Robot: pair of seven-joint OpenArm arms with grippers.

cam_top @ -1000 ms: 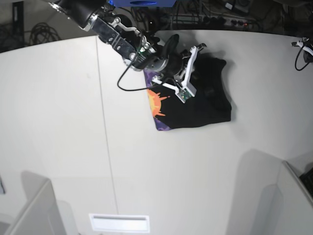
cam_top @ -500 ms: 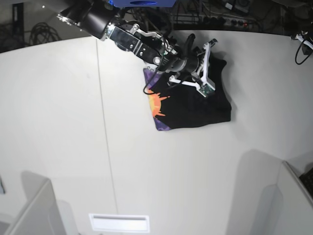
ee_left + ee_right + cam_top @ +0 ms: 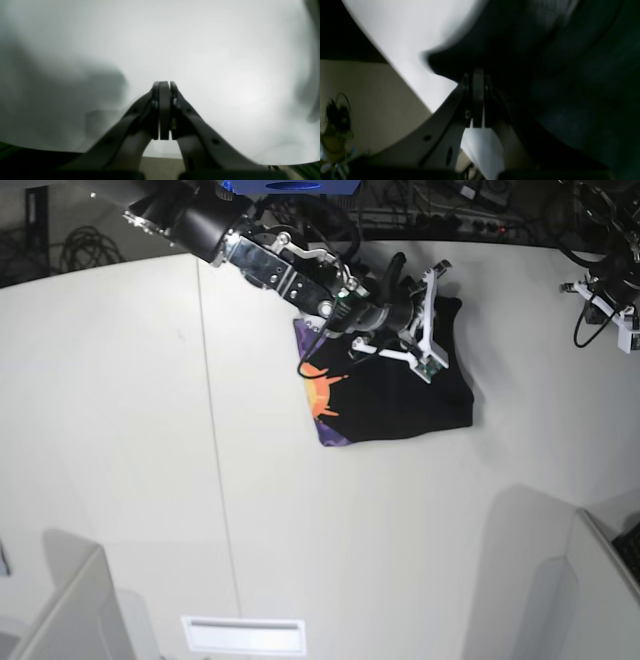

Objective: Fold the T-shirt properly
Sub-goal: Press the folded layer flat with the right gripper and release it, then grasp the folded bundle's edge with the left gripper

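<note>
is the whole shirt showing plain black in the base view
No, the T-shirt shows an orange and purple print along its left edge, beside the black cloth.

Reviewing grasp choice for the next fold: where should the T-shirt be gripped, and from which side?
Probably the T-shirt's free right-hand edge in the base view, approached from above. It lies flat in a folded bundle, printed edge on the view's left, so only a pinch at an edge lifts a layer.

I saw the T-shirt [image 3: 400,395] lying folded into a compact black bundle on the white table, purple pattern and orange sun print showing along its left edge
</note>
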